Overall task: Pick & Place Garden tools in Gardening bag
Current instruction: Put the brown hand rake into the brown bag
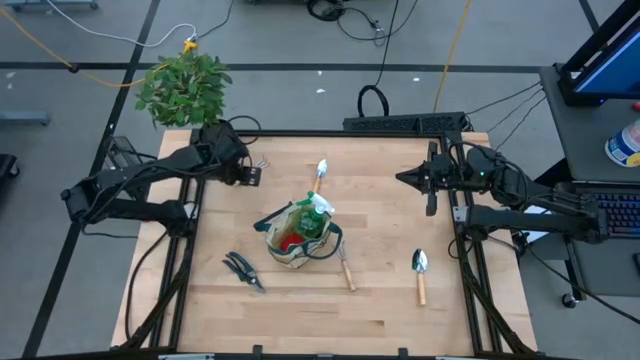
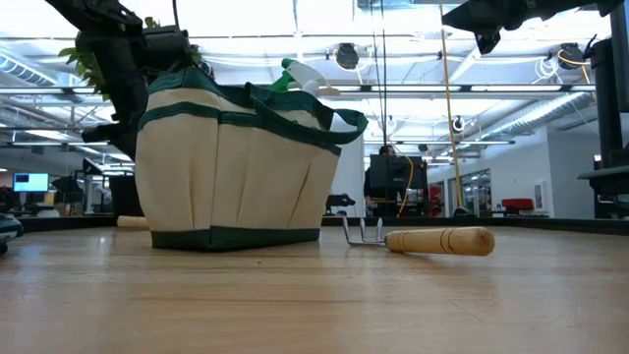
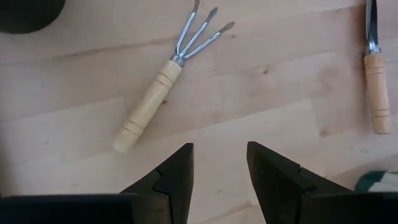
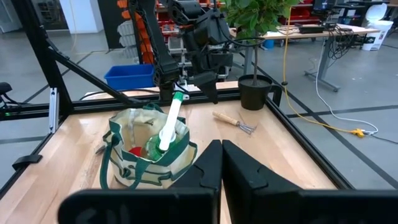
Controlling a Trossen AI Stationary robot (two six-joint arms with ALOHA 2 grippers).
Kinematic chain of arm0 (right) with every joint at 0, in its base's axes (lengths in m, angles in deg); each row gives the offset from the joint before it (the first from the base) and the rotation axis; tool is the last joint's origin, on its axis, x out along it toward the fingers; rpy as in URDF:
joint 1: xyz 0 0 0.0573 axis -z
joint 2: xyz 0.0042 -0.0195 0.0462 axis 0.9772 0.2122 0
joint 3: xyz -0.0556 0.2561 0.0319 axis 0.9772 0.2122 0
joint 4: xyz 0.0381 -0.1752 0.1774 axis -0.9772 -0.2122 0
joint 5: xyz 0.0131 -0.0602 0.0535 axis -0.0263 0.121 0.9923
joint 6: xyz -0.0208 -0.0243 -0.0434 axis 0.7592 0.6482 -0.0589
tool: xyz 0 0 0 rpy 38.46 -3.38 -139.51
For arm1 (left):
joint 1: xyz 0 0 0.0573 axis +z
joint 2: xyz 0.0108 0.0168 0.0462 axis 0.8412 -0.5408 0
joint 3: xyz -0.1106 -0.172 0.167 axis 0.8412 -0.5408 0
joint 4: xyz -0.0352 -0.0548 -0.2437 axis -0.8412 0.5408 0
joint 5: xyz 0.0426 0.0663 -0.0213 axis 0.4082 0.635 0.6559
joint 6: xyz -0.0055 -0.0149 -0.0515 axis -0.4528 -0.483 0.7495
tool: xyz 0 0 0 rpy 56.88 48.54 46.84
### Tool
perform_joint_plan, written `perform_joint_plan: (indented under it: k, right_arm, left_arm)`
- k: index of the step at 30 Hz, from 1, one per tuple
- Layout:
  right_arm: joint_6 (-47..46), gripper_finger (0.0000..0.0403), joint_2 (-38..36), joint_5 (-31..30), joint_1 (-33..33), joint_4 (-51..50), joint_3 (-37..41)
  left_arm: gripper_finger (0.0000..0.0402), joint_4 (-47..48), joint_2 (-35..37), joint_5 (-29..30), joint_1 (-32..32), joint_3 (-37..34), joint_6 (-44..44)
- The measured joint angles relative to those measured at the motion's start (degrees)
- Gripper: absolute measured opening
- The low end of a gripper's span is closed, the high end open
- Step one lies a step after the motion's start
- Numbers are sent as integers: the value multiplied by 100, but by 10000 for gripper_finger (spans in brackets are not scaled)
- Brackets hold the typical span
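- High view: the round beige canvas gardening bag with dark green trim [image 1: 300,243] sits at the centre of the pale wooden table [image 1: 380,300], the green spray bottle with white trigger [image 1: 318,208] and something red inside it. Black pruning shears [image 1: 243,270] lie lower left of it; a wooden-handled silver trowel [image 1: 420,272] lies lower right. The left gripper [image 1: 252,172] hangs upper left; the right gripper [image 1: 405,178] upper right.
- Low view: the bag stands left of centre, and a wooden-handled silver rake [image 2: 421,239] lies right of it.
- Left wrist view: the dark fingers [image 3: 177,174] stand partly apart, empty, with a second rake [image 3: 166,81] above them.
- Right wrist view: the fingers [image 4: 208,168] are pressed together, empty, the bag at lower left. A potted green plant [image 4: 254,37] stands at top centre.
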Motion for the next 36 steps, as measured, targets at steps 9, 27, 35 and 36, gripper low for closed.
perform_joint_plan:
  k: [9,27,35,36]
  right_arm:
    - [2,0,0,1,0,-1,0]
    - [2,0,0,1,0,1,-7]
    - [-23,0,0,0,-1,1,-7]
    - [-48,0,0,1,0,1,-7]
  left_arm:
    - [154,-60,0,54,0,-1,34]
    - [154,-14,-234,351,0,-1,-1092]
    - [154,15,-700,586,0,-1,-1242]
    - [154,30,-758,632,0,-1,-1325]
